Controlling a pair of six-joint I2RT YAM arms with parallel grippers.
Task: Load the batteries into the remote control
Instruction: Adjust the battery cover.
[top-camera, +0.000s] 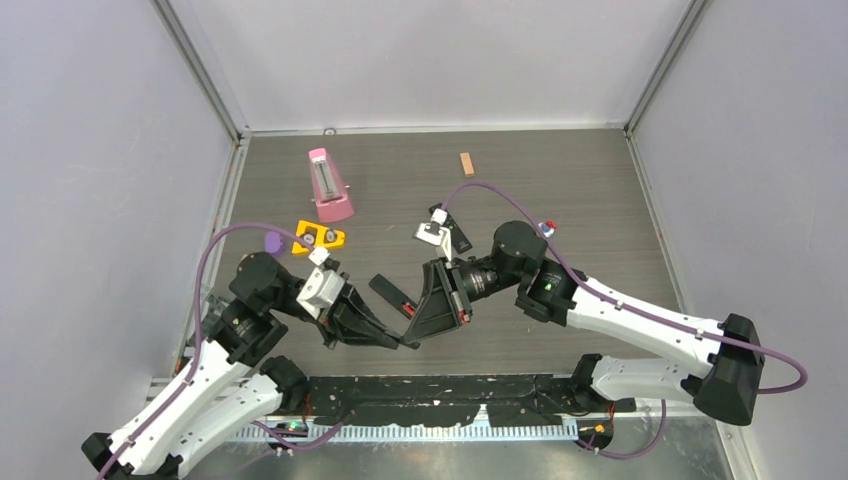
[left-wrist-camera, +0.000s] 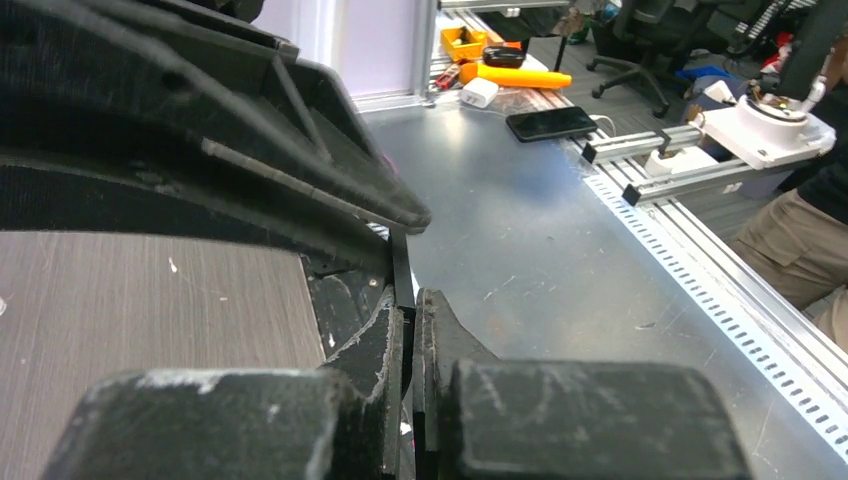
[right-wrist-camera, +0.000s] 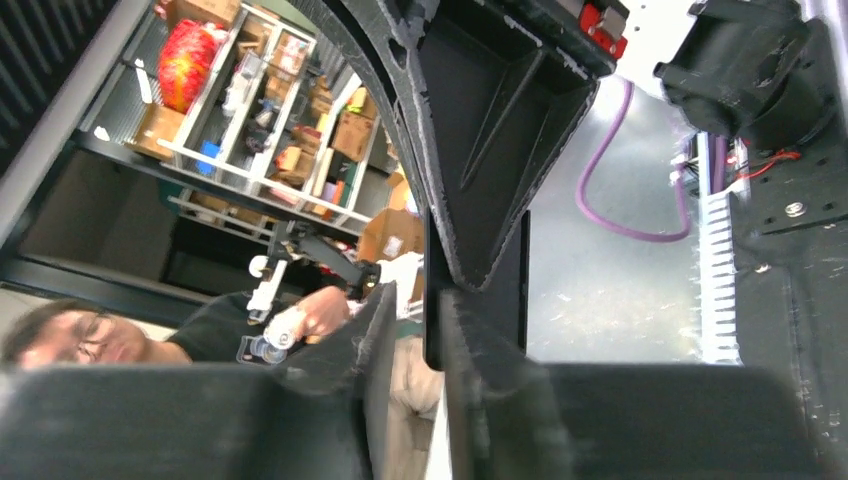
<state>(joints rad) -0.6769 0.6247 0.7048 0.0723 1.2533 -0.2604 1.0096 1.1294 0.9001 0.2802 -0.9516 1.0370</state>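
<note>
1. The left gripper (left-wrist-camera: 412, 305) has its jaws pressed together on a thin black plate (left-wrist-camera: 402, 262), which stands edge-on between the fingers.
2. The right gripper (right-wrist-camera: 412, 305) has the same plate between its jaws. They stand a little apart, and a slit of light shows on one side of the plate, so I cannot tell if they press on it.
3. Both grippers meet just beside the near end of the black bar (top-camera: 390, 288) that lies on the table. I judge this bar to be the remote control and the plate to be its lid.
4. At that near end of the black bar sits what I take for a battery (top-camera: 407, 310). It shows only as a small red spot, too small to be sure. I cannot make out any other one with certainty.
5. A second bar (top-camera: 457, 235) lies beyond the black bar and to its right, apart from it.
6. I expect the battery to be light and stiff, with a smooth round casing, so it can roll on the table and slip between flat fingers.
7. The best hold is probably across the middle of the casing. This leaves both metal ends free to enter the seat.
8. The plate looks light and thin, and its small clips may break, so a gentle grip on the long edges seems wise.
</note>
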